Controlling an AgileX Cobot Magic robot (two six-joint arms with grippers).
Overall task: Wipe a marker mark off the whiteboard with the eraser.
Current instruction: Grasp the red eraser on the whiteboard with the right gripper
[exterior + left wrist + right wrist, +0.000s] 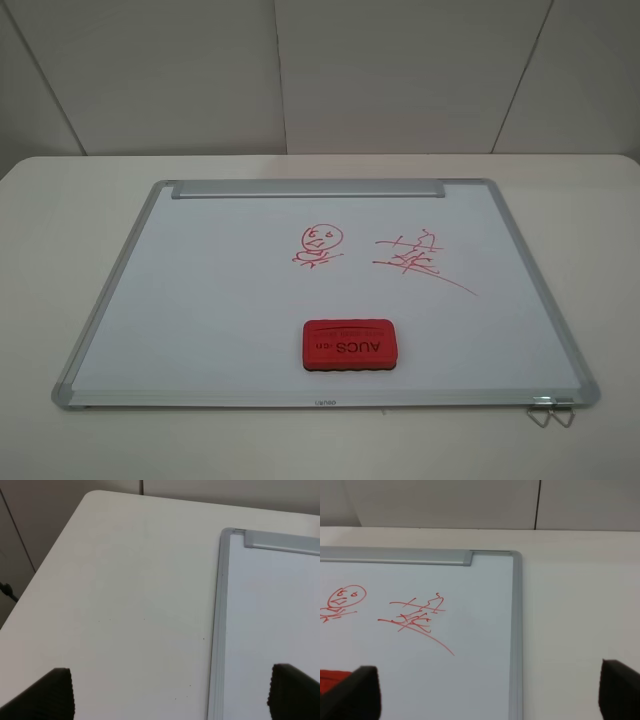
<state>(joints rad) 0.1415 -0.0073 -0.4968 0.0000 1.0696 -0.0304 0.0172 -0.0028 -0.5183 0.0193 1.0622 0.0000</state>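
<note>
The whiteboard (200, 300) lies flat on the table, its silver tray strip (308, 188) along the far edge. The marker mark (320, 245), a small red round face with a squiggly body, is drawn near the board's middle; it also shows in the right wrist view (342, 601). The red eraser (349, 344) marked "AUCS" rests on the board in front of the mark, and a corner of it (332, 679) shows beside my right gripper. My left gripper (170, 695) is open over the table by the board's left frame (218, 630). My right gripper (487, 695) is open above the board's right part.
A red scribble of crossed lines with a long tail (420, 260) sits right of the face. Metal clips (550, 410) hang at the board's near right corner. The white table (60, 220) surrounds the board, with pale wall panels behind.
</note>
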